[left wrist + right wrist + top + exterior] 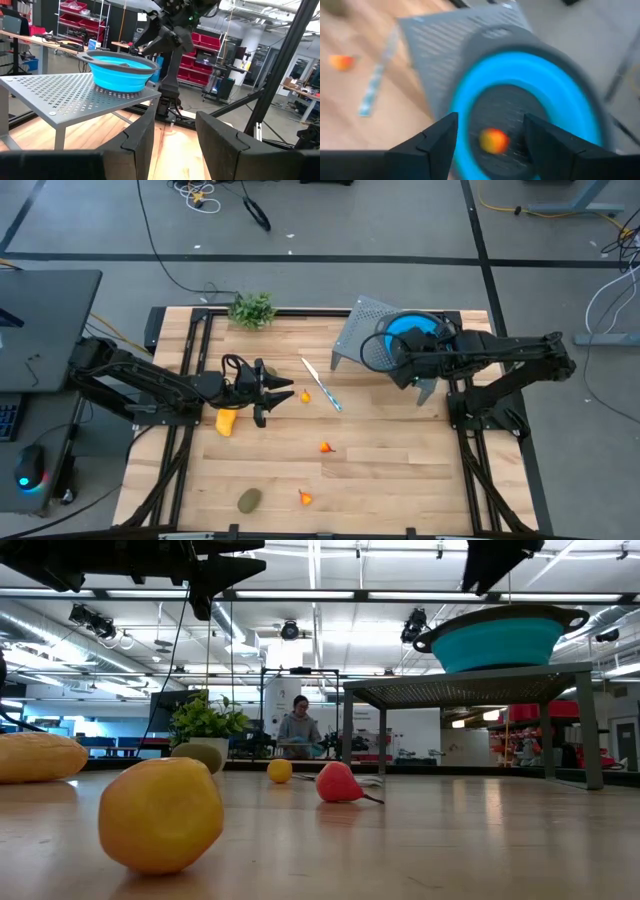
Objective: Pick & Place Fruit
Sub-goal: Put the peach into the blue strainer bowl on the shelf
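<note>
Your right claw [487, 132] is hanging over the bowl [408, 332], jaws parted and holding nothing; an orange fruit [493, 140] is lying inside, directly below. Your left claw [272, 395], narrowly parted and empty, is hovering nearest the yellow fruit [227, 421], far from the bowl.

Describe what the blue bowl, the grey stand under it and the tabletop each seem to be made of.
Round blue bowl with grey rim: probably silicone or soft plastic, matte, with a stepped, collapsible-looking wall. Grey perforated stand: likely painted sheet metal, matte, with rows of punched holes and thin legs. Light wooden tabletop: wood planks, smooth, with visible grain and seams.
</note>
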`<action>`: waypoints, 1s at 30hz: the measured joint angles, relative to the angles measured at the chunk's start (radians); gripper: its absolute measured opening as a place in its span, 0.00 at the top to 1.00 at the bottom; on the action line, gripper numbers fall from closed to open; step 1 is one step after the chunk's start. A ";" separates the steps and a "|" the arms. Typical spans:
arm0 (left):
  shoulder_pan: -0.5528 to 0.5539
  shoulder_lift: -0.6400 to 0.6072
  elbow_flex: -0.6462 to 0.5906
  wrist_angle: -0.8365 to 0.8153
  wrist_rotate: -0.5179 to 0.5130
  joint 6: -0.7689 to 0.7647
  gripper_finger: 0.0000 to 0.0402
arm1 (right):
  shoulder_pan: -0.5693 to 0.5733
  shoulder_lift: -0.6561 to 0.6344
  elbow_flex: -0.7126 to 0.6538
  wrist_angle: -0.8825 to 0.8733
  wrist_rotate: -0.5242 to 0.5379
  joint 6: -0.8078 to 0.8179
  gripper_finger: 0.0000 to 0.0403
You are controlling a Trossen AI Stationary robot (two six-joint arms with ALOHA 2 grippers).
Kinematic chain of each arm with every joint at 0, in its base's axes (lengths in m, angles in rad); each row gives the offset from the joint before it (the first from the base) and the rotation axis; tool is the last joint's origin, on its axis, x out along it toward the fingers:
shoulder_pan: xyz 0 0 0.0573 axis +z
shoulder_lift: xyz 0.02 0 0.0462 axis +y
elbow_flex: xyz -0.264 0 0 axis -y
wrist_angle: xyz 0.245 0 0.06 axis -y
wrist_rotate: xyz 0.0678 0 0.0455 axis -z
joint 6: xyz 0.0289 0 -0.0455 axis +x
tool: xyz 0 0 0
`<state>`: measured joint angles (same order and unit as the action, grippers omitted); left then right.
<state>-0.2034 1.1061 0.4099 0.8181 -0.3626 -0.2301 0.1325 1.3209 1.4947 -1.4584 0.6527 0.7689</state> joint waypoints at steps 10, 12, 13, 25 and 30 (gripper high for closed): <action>0.000 0.000 0.000 0.000 0.000 0.007 0.62 | 0.144 0.018 0.000 0.416 -0.162 -0.190 0.41; 0.000 0.000 0.000 -0.004 0.000 0.007 0.62 | 0.178 0.041 0.000 0.454 -0.165 -0.215 0.41; 0.000 0.000 0.000 -0.005 0.000 0.006 0.62 | 0.193 0.055 0.000 0.460 -0.166 -0.219 0.41; 0.000 0.000 0.000 -0.013 0.079 0.023 0.62 | 0.380 0.296 0.000 0.430 -0.376 -0.102 0.41; -0.011 0.000 0.000 -0.014 0.090 0.051 0.62 | 0.495 0.352 0.000 0.288 -0.331 0.052 0.41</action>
<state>-0.2141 1.1058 0.4099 0.8045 -0.2721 -0.1796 0.6273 1.6733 1.4944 -1.1704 0.3213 0.8205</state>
